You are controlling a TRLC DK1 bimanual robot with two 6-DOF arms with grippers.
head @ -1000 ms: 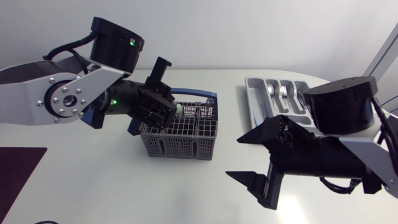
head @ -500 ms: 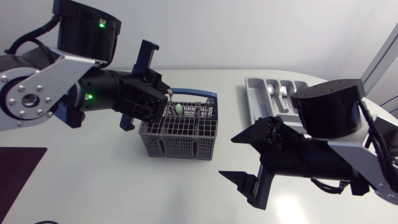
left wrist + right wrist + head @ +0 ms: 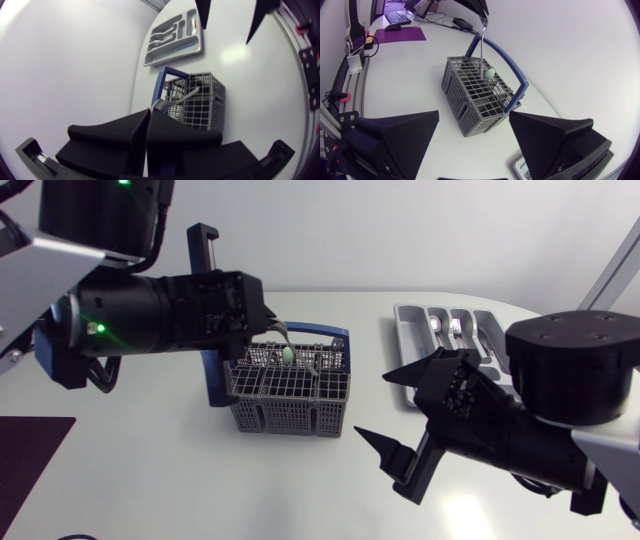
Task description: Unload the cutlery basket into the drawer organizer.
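The left gripper (image 3: 149,112) is hovering over the basket (image 3: 290,405), with its fingers pressing together on the head end of a piece of cutlery (image 3: 159,104). The lower end of it is hanging above the basket, which is sitting mid-table with a pale green item (image 3: 288,355) lying inside. The right gripper (image 3: 370,405) is hanging just beside the basket, fingers spread wide apart and gripping nothing. The organizer (image 3: 404,345) is lying beyond it, carrying some cutlery.
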